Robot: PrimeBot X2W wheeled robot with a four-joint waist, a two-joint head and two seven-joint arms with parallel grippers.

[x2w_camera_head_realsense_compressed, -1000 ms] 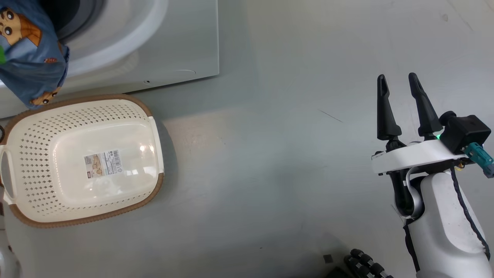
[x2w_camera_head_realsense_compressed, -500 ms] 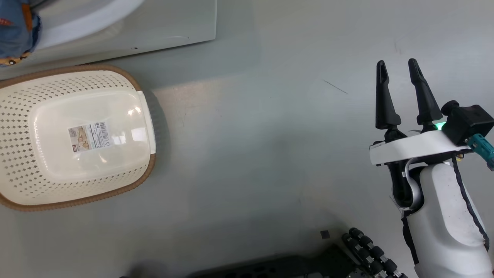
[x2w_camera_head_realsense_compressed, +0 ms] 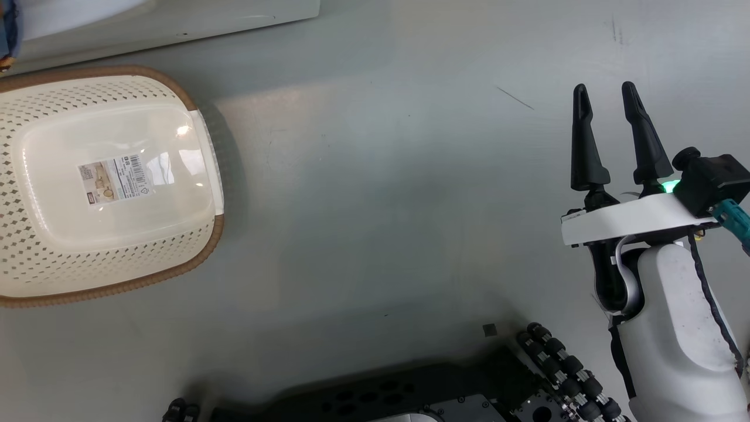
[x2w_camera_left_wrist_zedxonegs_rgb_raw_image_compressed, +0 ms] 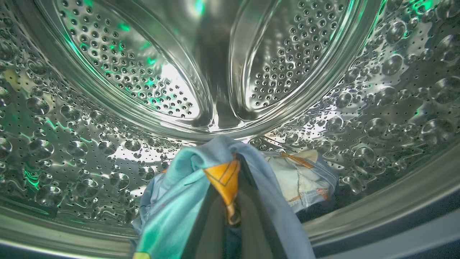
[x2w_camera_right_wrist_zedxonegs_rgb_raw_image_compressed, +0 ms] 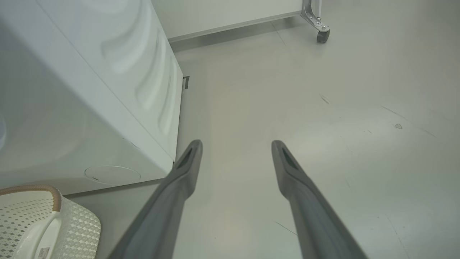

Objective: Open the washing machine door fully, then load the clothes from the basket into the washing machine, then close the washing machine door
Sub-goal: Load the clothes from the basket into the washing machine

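The clothes are inside the washing machine's steel drum, pinched tight in your left end effector. That shows in the left wrist view. The head view shows the basket with nothing in it, so loading looks nearly done. Letting go and shutting the door are left. Your right end effector hangs wide apart over the floor.

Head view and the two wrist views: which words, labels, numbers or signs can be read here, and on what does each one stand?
No text can be read as words.
On the label on the floor of the basket: printed lines, a barcode and a small triangle sign, all too small to read.
On the washing machine: no writing on the white panels in view.
On the clothes: an orange patch, no letters.
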